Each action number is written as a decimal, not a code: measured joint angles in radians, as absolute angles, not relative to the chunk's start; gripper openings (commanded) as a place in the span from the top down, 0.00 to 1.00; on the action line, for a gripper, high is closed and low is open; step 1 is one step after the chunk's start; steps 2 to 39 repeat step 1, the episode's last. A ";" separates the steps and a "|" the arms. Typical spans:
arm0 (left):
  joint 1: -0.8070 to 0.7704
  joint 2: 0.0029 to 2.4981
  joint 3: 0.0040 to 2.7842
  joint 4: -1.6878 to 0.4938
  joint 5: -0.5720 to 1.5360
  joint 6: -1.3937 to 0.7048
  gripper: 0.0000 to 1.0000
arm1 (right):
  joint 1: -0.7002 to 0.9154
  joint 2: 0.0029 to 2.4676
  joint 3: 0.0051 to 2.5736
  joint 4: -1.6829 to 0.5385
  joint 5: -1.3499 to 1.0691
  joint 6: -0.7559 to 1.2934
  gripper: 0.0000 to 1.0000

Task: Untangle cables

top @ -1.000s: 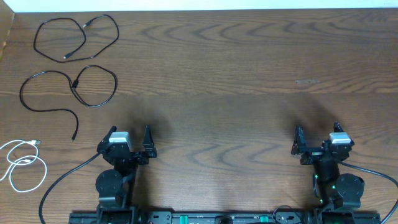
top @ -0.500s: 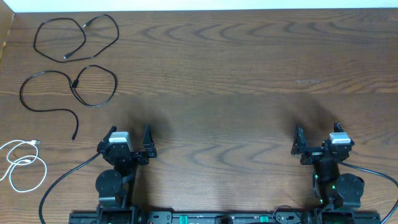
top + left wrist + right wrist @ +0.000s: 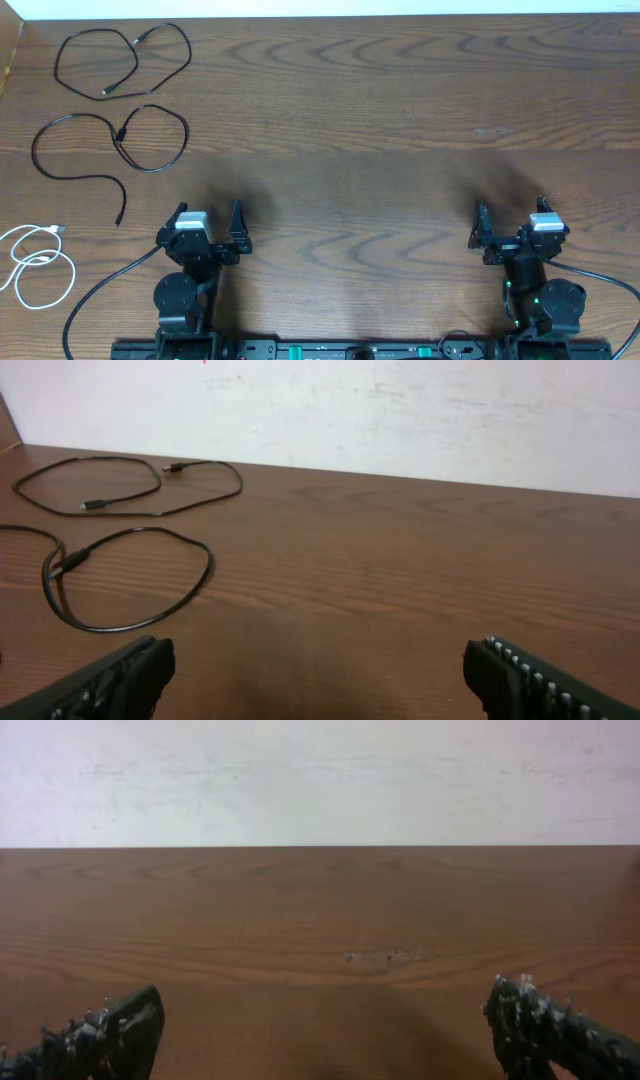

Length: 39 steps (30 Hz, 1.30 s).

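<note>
Three cables lie apart at the table's left side. One black cable (image 3: 122,61) is looped at the far left corner; it also shows in the left wrist view (image 3: 130,485). A second black cable (image 3: 112,147) lies below it, also in the left wrist view (image 3: 125,580). A white cable (image 3: 38,266) is coiled at the near left edge. My left gripper (image 3: 208,215) (image 3: 320,680) is open and empty, near the front edge, right of the cables. My right gripper (image 3: 510,212) (image 3: 325,1035) is open and empty at the front right, far from the cables.
The wooden table (image 3: 380,130) ends at a white wall (image 3: 320,780) along the far edge. A small pale scuff (image 3: 493,131) marks the wood ahead of the right gripper. Thick black arm cables (image 3: 100,290) run along the front by the arm bases.
</note>
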<state>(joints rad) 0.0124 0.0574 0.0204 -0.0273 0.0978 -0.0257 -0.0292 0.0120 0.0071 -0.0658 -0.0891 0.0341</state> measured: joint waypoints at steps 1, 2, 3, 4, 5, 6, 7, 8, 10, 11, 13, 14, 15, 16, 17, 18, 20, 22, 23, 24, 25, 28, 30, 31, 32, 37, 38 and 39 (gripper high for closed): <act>0.012 0.057 0.020 -0.028 0.098 -0.026 0.02 | -0.029 0.012 0.007 -0.065 -0.089 0.034 0.01; 0.012 0.057 0.020 -0.028 0.098 -0.026 0.02 | -0.029 0.012 0.007 -0.065 -0.089 0.034 0.01; 0.012 0.057 0.020 -0.028 0.098 -0.026 0.02 | -0.029 0.012 0.007 -0.065 -0.089 0.034 0.01; 0.012 0.057 0.020 -0.028 0.098 -0.026 0.02 | -0.029 0.012 0.007 -0.065 -0.089 0.034 0.01; 0.012 0.057 0.020 -0.028 0.098 -0.026 0.02 | -0.029 0.012 0.007 -0.065 -0.089 0.034 0.01; 0.012 0.057 0.020 -0.028 0.098 -0.026 0.02 | -0.029 0.012 0.007 -0.065 -0.089 0.034 0.01; 0.012 0.057 0.020 -0.028 0.098 -0.026 0.02 | -0.029 0.012 0.007 -0.065 -0.089 0.034 0.01; 0.012 0.057 0.020 -0.028 0.098 -0.026 0.02 | -0.029 0.012 0.007 -0.065 -0.089 0.034 0.01; 0.012 0.057 0.020 -0.028 0.098 -0.026 0.02 | -0.029 0.012 0.007 -0.065 -0.089 0.034 0.01; 0.012 0.057 0.020 -0.028 0.098 -0.026 0.02 | -0.029 0.012 0.007 -0.065 -0.089 0.034 0.01; 0.012 0.057 0.020 -0.028 0.098 -0.026 0.02 | -0.029 0.012 0.007 -0.065 -0.089 0.034 0.01; 0.012 0.057 0.020 -0.028 0.098 -0.026 0.02 | -0.029 0.012 0.007 -0.065 -0.089 0.034 0.01; 0.012 0.057 0.020 -0.028 0.098 -0.026 0.02 | -0.029 0.012 0.007 -0.065 -0.089 0.034 0.01; 0.012 0.057 0.020 -0.028 0.098 -0.026 0.02 | -0.029 0.012 0.007 -0.065 -0.089 0.034 0.01; 0.012 0.057 0.020 -0.028 0.098 -0.026 0.02 | -0.029 0.012 0.007 -0.065 -0.089 0.034 0.01; 0.012 0.057 0.020 -0.028 0.098 -0.026 0.02 | -0.029 0.012 0.007 -0.065 -0.089 0.034 0.01; 0.012 0.057 0.020 -0.028 0.098 -0.026 0.02 | -0.029 0.012 0.007 -0.065 -0.089 0.034 0.01; 0.012 0.057 0.020 -0.028 0.098 -0.026 0.02 | -0.029 0.012 0.007 -0.065 -0.089 0.034 0.01; 0.012 0.057 0.020 -0.028 0.098 -0.026 0.02 | -0.029 0.012 0.007 -0.065 -0.089 0.034 0.01; 0.012 0.057 0.020 -0.028 0.098 -0.026 0.02 | -0.029 0.012 0.007 -0.065 -0.089 0.034 0.01; 0.012 0.057 0.020 -0.028 0.098 -0.026 0.02 | -0.029 0.012 0.007 -0.065 -0.089 0.034 0.01; 0.012 0.057 0.020 -0.028 0.098 -0.026 0.02 | -0.029 0.012 0.007 -0.065 -0.089 0.034 0.01; 0.012 0.057 0.020 -0.028 0.098 -0.026 0.02 | -0.029 0.012 0.007 -0.065 -0.089 0.034 0.01; 0.012 0.057 0.020 -0.028 0.098 -0.026 0.02 | -0.029 0.012 0.007 -0.065 -0.089 0.034 0.01; 0.012 0.057 0.020 -0.028 0.098 -0.026 0.02 | -0.029 0.012 0.007 -0.065 -0.089 0.034 0.01; 0.012 0.057 0.020 -0.028 0.098 -0.026 0.02 | -0.029 0.012 0.007 -0.065 -0.089 0.034 0.01; 0.012 0.057 0.020 -0.028 0.098 -0.026 0.02 | -0.029 0.012 0.007 -0.065 -0.089 0.034 0.01; 0.012 0.057 0.020 -0.028 0.098 -0.026 0.02 | -0.029 0.012 0.007 -0.065 -0.089 0.034 0.01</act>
